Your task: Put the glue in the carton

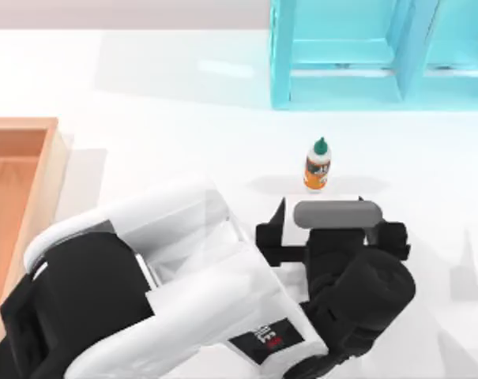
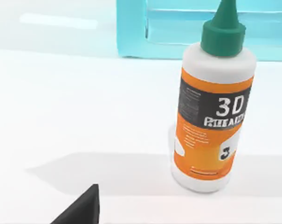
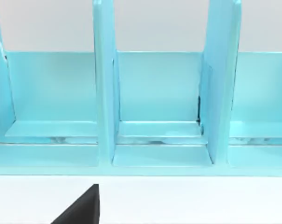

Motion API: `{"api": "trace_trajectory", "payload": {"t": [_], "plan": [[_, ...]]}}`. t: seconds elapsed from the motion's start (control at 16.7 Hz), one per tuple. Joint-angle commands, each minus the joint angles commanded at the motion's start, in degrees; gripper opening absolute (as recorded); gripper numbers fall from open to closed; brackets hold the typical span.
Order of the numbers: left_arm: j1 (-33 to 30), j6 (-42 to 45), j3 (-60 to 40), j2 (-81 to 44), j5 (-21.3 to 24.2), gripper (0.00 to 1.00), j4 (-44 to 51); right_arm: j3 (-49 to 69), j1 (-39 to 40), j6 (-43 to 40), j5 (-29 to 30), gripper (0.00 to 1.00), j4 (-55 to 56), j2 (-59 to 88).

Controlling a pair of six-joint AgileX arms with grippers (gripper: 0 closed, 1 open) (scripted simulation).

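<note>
The glue [image 1: 318, 164] stands upright on the white table, right of centre: dark green pointed cap, white body, orange label. In the left wrist view the glue [image 2: 213, 102] rises close ahead, untouched. My left arm reaches across the table, and my left gripper [image 1: 332, 235] hovers just in front of the bottle with its dark fingers [image 1: 270, 237] spread apart and nothing between them. One dark fingertip [image 2: 80, 210] shows at the edge of that wrist view. The carton [image 1: 49, 170], an open brown box, sits at the table's left edge. My right arm is parked facing the blue rack [image 3: 154, 93].
A light blue rack [image 1: 341, 55] with several open compartments stands at the back right, a short way behind the bottle. Bare white table lies between the bottle and the carton, partly covered from above by my left arm.
</note>
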State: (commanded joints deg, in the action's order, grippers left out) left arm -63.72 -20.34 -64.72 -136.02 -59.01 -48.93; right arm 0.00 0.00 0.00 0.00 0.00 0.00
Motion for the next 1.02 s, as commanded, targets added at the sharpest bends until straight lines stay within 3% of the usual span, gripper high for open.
{"api": "trace_trajectory", "payload": {"t": [0.54,0.84,1.02], "plan": [[9.43,5.63,-14.94,-10.01,9.07,1.0,0.23,0.0,0.0,0.0,0.0,1.0,0.0,0.0],[9.96,5.89,-15.72,-10.54,9.58,1.0,0.28,0.0,0.0,0.0,0.0,1.0,0.0,0.0],[9.96,5.89,-15.72,-10.54,9.58,0.77,0.28,0.0,0.0,0.0,0.0,1.0,0.0,0.0]]}}
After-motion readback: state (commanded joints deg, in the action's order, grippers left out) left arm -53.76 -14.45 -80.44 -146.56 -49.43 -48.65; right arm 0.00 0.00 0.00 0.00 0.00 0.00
